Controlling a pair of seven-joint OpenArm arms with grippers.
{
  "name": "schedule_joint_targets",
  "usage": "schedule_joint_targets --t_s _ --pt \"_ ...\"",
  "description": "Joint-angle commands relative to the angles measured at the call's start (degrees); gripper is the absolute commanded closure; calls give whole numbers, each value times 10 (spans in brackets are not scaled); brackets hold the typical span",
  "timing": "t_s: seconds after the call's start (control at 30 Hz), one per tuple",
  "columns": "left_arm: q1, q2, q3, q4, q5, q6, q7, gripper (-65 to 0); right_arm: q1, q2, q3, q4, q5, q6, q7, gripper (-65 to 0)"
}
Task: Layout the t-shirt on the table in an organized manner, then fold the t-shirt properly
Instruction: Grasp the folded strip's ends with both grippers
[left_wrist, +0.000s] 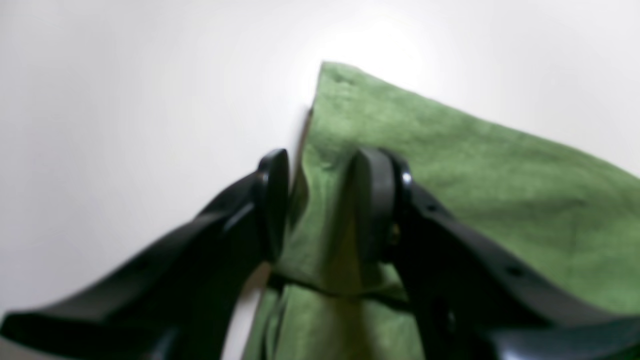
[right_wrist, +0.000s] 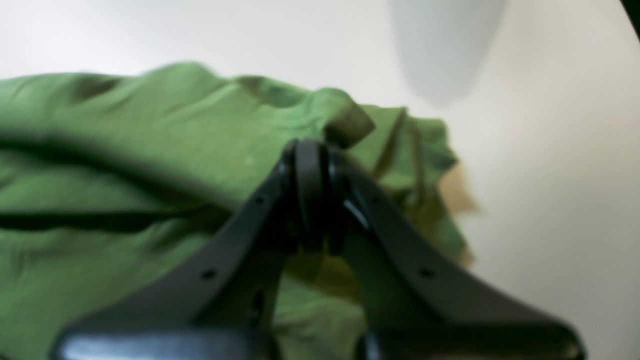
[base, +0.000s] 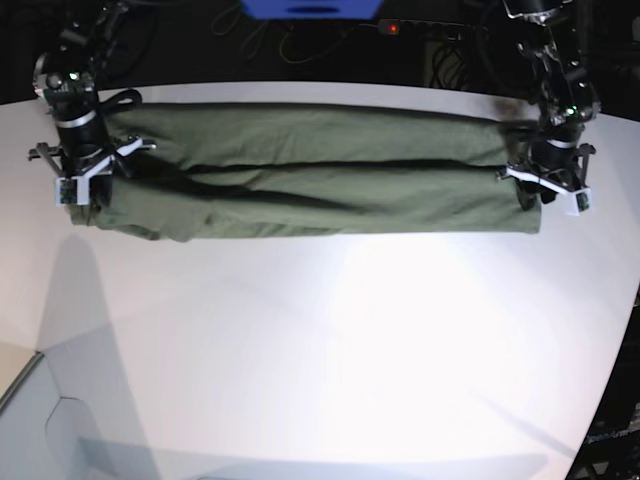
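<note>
Your t-shirt (base: 310, 175) lies as a long band along the worktop's (base: 330, 350) far edge; your right hand (right_wrist: 312, 200) pinches one end, your left hand (left_wrist: 320, 210) stands part open around the opposite end

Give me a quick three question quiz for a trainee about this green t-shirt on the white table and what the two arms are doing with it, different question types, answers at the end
1. True or false: the t-shirt lies spread flat with both sleeves out.
2. Multiple choice: where does the left gripper stand? A) over bare table; B) at one end of the shirt, cloth between its jaws; C) out of view.
3. Fill in: the right gripper has its jaws ____ at the shirt's other, bunched end.

Key:
1. False. It is a long, narrow band, folded lengthwise, stretched between the two arms.
2. B. In the left wrist view the jaws stand apart with a fold of cloth between them.
3. Shut. Whether cloth is pinched between them cannot be told.
</note>
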Motion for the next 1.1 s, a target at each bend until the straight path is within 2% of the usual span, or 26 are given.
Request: schedule_joint_targets --t_s 0.0,0.17,0.5,0.63,0.73,0.83,0.97,1.07 --pt "-1 -12 -2 5 -3 1 -11 -221 2 0 9 12 9 -3 15 0" --pt "-7 -17 -2 -9 -4 1 -11 -221 6 0 26 0 9 -3 12 0" --pt "-8 -21 -2 -24 -7 0 -11 -230 32 0 22 -126 9 -2 16 0" --pt "-6 -20 -5 -22 -7 0 -4 -356 43 0 22 -159 9 -2 16 0" --pt "-8 -21 -6 -22 -8 0 39 -451 43 0 21 -165 9 -2 16 0" --pt "-8 -19 -5 -21 -8 0 51 -462 43 0 21 -165 9 -1 16 0" --pt "-3 -7 -2 2 -8 0 56 -462 48 0 21 -165 9 32 16 0" --pt "13 10 -3 20 -8 0 56 -461 51 -2 21 -165 8 37 16 0"
